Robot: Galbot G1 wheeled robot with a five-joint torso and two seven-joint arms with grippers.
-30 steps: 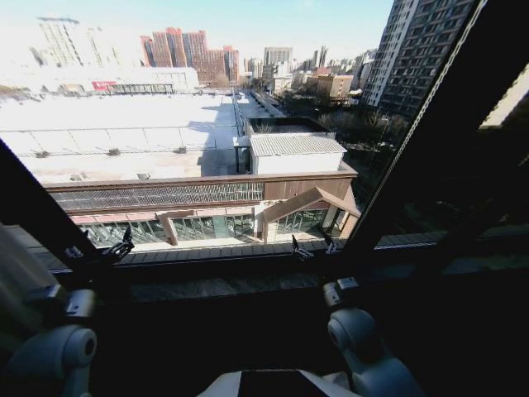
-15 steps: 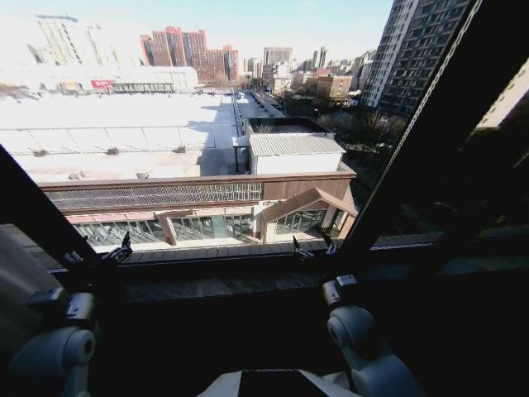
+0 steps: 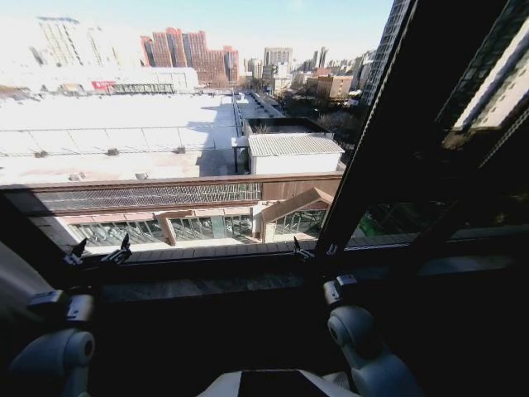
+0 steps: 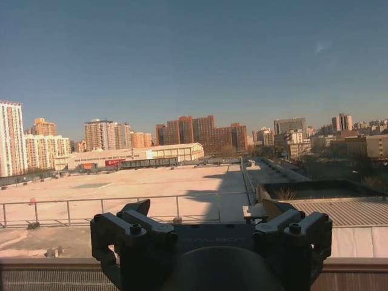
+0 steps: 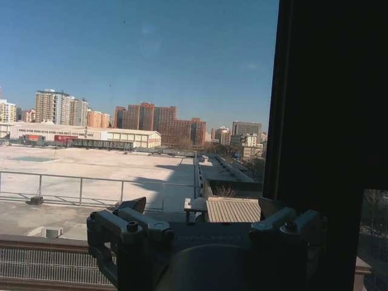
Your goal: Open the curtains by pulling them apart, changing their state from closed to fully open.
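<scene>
The curtains hang apart, with the city in plain sight between them. The window frame is a dark, backlit slanting band on the right, with buildings showing dimly through the glass beside it. One curtain panel (image 3: pixel 15 281) is a pale strip at the lower left edge. My left gripper (image 3: pixel 101 251) is open over the window sill (image 3: pixel 207 285), with nothing between its fingers (image 4: pixel 130 233). My right gripper (image 3: pixel 312 248) is also open and holds nothing. It sits right beside the dark frame's (image 5: pixel 327 121) lower edge; I cannot tell whether they touch.
A dark stone ledge runs along the window's foot, with deep shadow below it. My two arms (image 3: pixel 54 356) (image 3: pixel 364 339) reach up from the bottom of the head view. Outside lie a wide flat roof, low buildings and towers.
The right window frame's edge has swung toward the middle, now covering more of the towers. The left dark edge has drawn back and lower. Both grippers stay in place.
</scene>
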